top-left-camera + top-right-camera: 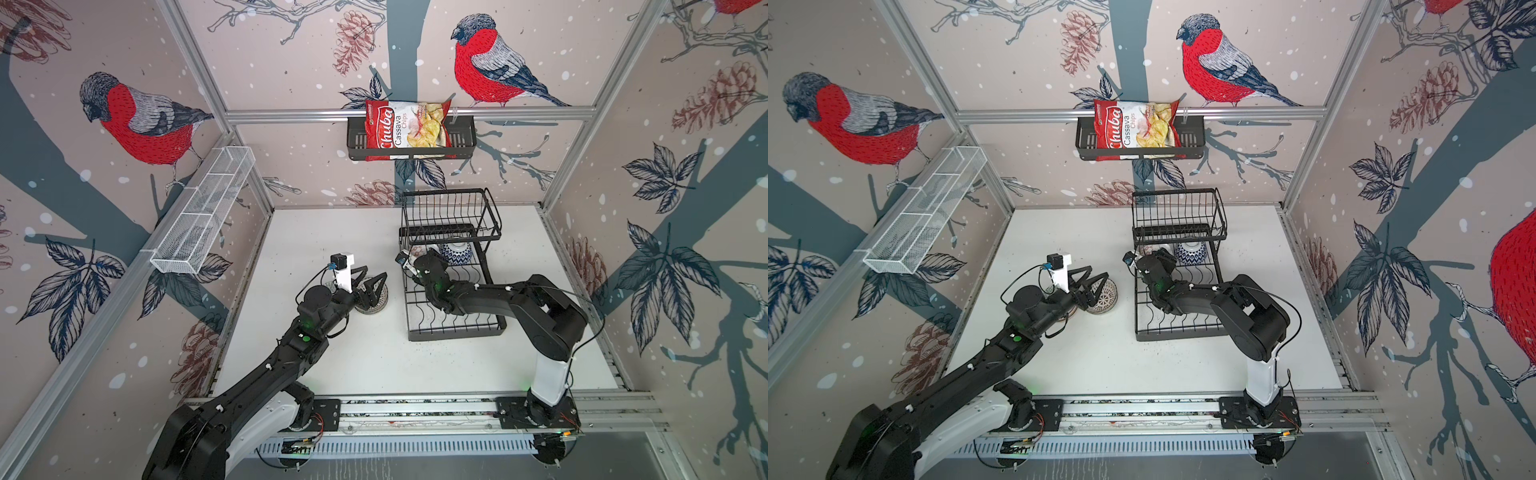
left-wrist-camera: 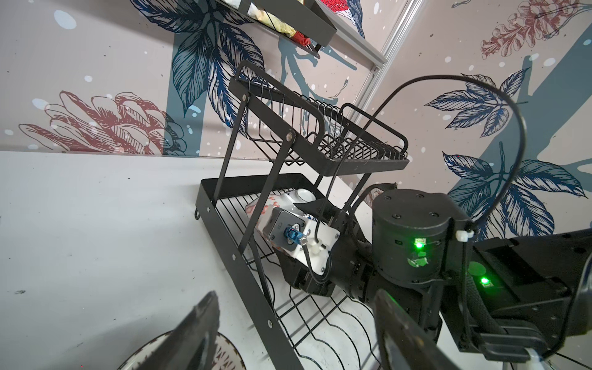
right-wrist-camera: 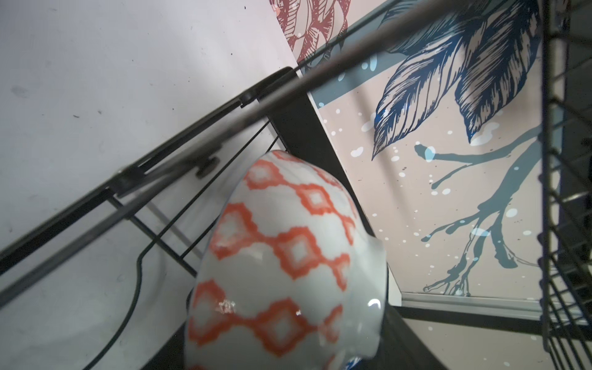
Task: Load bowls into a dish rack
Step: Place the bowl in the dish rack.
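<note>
The black wire dish rack (image 1: pixel 457 332) (image 1: pixel 1183 334) stands on the table at the right. On its lower tier a blue-patterned bowl (image 1: pixel 455 251) (image 1: pixel 1190 253) rests foot up. Beside it my right gripper (image 1: pixel 422 257) reaches under the raised basket, shut on an orange-red patterned bowl (image 1: pixel 417 250) (image 3: pixel 282 262) held tilted over the wires. That bowl hides the fingertips in the right wrist view. My left gripper (image 1: pixel 376 272) (image 2: pixel 296 293) hangs open well above a grey-patterned bowl (image 1: pixel 374 309) (image 2: pixel 224 352) on the table, left of the rack.
A black wall basket with a chips bag (image 1: pixel 405 129) hangs on the back wall. A long white mesh tray (image 1: pixel 203 212) is fixed to the left wall. The rack's raised basket (image 1: pixel 451 216) overhangs the far end of the lower tier.
</note>
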You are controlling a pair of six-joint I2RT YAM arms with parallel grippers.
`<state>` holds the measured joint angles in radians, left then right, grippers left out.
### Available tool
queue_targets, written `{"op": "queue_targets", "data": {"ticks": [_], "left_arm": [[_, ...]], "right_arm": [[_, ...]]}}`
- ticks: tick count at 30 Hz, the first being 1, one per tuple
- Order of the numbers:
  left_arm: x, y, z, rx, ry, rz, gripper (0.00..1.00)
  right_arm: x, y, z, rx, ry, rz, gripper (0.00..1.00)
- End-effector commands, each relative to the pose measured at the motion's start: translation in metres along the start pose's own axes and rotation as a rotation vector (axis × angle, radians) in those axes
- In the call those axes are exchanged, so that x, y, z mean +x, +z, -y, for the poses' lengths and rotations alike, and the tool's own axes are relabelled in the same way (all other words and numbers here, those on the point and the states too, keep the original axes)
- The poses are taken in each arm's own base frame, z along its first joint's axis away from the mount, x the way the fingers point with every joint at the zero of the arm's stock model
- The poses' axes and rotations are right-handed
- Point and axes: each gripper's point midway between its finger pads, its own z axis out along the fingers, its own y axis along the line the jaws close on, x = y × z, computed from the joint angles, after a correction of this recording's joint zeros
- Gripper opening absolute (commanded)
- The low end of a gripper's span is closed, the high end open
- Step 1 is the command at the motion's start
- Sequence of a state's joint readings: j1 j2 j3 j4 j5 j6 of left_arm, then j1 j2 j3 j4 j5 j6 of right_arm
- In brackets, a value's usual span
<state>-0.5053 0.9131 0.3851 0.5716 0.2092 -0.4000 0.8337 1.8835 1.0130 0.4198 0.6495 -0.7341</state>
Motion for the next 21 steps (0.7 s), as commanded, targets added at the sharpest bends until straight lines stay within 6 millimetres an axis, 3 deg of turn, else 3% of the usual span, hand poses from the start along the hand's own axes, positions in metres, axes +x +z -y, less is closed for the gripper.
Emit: {"op": "queue_targets", "data": {"ticks": [1, 21], "left_arm": [[-0.002, 0.0, 0.001, 0.003, 0.01, 0.007, 0.75], [-0.002, 0.0, 0.001, 0.005, 0.003, 0.003, 0.75]], "right_arm": [[-0.011, 0.003, 0.018, 0.068, 0.031, 0.03, 0.54], [-0.006, 0.026, 0.024, 0.087, -0.012, 0.002, 0.56]]}}
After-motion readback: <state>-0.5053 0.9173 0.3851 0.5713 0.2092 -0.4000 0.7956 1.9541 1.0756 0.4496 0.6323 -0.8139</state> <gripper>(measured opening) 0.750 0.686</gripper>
